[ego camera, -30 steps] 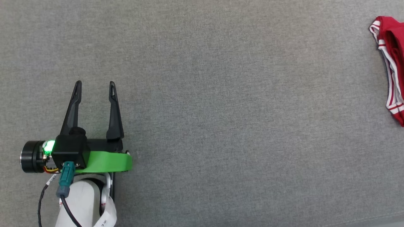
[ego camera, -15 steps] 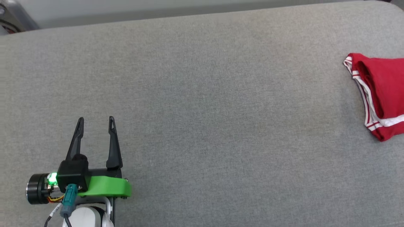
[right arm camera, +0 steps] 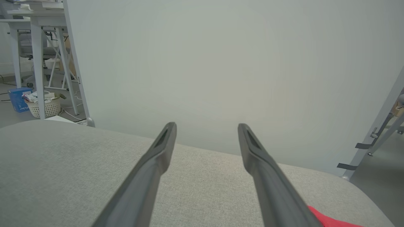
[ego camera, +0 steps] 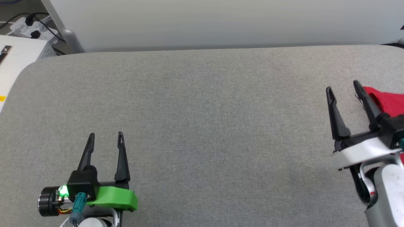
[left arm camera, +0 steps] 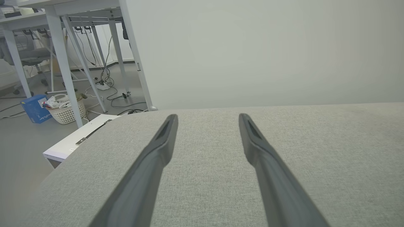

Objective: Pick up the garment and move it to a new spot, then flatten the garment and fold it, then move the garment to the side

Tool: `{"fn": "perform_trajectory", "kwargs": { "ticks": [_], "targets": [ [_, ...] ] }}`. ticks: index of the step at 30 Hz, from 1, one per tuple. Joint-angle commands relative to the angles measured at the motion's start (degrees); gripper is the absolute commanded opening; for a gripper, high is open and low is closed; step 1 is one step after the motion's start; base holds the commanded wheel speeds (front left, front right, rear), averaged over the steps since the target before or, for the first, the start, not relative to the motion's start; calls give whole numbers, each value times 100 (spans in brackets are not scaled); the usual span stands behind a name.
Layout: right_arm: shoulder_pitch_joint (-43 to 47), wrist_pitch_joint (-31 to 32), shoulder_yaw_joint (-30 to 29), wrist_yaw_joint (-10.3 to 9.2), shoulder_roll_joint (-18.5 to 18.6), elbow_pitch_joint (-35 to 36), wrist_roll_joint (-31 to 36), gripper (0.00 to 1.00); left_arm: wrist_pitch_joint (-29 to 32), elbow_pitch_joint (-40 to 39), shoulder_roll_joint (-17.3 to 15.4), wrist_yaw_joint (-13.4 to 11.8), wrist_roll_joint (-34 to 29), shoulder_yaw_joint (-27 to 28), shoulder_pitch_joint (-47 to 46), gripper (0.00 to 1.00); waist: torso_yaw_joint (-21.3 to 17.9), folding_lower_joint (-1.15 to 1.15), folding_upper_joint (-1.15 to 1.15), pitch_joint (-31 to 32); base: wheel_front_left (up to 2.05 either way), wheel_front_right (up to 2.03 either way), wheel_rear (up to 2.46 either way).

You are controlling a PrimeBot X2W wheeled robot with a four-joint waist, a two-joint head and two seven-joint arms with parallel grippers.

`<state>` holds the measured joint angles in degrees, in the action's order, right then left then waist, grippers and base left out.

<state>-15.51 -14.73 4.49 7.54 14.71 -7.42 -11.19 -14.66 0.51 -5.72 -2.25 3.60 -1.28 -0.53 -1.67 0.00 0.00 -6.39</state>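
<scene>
Both released and spread wide — left tool (ego camera: 106, 134) low-left, right tool (ego camera: 343, 85) just beside garment (ego camera: 389, 102) at right edge, broad grey table (ego camera: 202, 126) between

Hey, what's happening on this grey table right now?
A two-armed robot faces a grey padded table with a red garment on it. The left gripper and the right gripper are both open and hold nothing. The garment lies at the table's far right, just beside the right gripper, mostly cut off by the picture's edge.
</scene>
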Motion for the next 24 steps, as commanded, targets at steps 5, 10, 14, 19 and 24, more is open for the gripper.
{"fn": "perform_trajectory", "kwargs": {
  "ticks": [5,10,14,19,24],
  "targets": [
    [759,-26,-200,-5,-397,93,-20,100,-34,132,33,39,59,-30,208,100,199,0,0,290,0,0,0],
    [1296,-27,-408,-5,-638,270,34,100,-34,209,47,96,91,-84,314,100,222,0,0,414,0,0,0],
    [1640,-27,-554,-5,-762,398,40,100,-34,254,57,133,119,-112,395,100,243,0,0,515,0,0,0],
    [1911,-27,-603,-5,-836,465,56,100,-34,273,66,165,145,-125,466,100,254,0,0,584,0,0,0],
    [2027,-27,-577,-5,-843,473,100,100,-34,328,76,199,171,-133,521,100,256,0,0,622,0,0,0]
  ]
}}
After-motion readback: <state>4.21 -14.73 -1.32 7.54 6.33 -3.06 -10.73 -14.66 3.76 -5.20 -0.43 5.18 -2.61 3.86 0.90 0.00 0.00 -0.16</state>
